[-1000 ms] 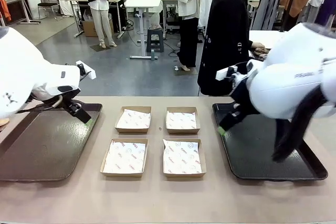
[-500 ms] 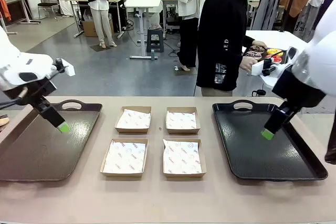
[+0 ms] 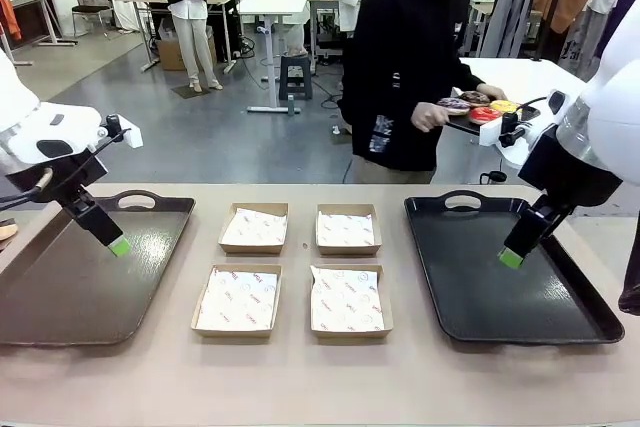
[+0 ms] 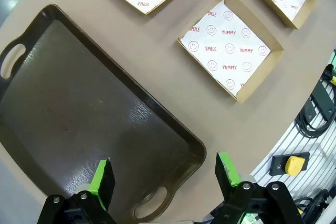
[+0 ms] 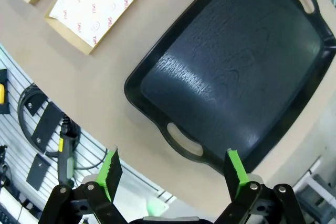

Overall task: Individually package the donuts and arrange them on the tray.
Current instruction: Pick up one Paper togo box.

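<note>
Tan worktop (image 3: pixel 400 377). Left tray (image 3: pixel 60 297): glossy dark brown. Right tray (image 3: pixel 480 287): black. Four kraft-brown boxes (image 3: pixel 237 300) lined with white paper (image 4: pixel 229 52), printed with red smiley faces, SMILE and YUMMY. Left hand (image 4: pixel 165 174) and right hand (image 5: pixel 173 169): black, bright green pads (image 4: pixel 102 179). Donuts (image 3: pixel 484 114): red, yellow, dark brown.

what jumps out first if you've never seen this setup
Four shallow brown cardboard boxes lined with white printed paper sit mid-table, between a dark brown tray at left and a black tray at right. Beyond the table a person in black carries a small tray of glazed donuts.
</note>
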Robot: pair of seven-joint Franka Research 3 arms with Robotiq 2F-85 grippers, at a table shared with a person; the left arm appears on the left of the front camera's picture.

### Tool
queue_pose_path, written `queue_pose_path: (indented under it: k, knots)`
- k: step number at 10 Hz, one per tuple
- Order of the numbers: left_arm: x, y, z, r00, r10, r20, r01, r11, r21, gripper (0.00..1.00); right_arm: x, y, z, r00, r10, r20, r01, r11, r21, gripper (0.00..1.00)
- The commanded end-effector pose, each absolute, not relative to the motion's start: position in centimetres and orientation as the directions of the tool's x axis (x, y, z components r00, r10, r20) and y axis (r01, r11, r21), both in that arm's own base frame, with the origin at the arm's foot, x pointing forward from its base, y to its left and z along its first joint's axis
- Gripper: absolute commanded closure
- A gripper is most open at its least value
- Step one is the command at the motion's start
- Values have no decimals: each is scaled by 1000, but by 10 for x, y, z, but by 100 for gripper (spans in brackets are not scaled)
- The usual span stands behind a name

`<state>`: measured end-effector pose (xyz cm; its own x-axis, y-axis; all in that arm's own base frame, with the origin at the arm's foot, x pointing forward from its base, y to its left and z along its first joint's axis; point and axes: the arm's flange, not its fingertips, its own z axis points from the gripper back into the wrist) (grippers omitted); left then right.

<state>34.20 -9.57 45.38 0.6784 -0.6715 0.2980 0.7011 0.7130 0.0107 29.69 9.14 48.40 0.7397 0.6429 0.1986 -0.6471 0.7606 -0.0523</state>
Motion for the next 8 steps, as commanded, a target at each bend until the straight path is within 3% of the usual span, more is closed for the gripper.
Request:
queue_pose_path:
  k: [1,3,4,6,8]
  knots:
    - [347,-77,465,760,-535,369,642,708,-294,0,290,69,487,739,563,370,-664,702,258,0]
    - [344,-33,482,850,-316,421,526,543,-654,0,284,19,486,837,314,448,-546,516,659,0]
    - [339,-10,483,888,-229,399,460,464,-757,0,281,-4,482,868,228,442,-497,394,773,0]
    - [336,34,470,952,-89,294,305,384,-872,0,277,-55,468,913,40,406,-406,163,899,0]
    - [335,66,456,973,0,229,216,330,-919,0,274,-93,453,932,-17,361,-359,75,930,0]
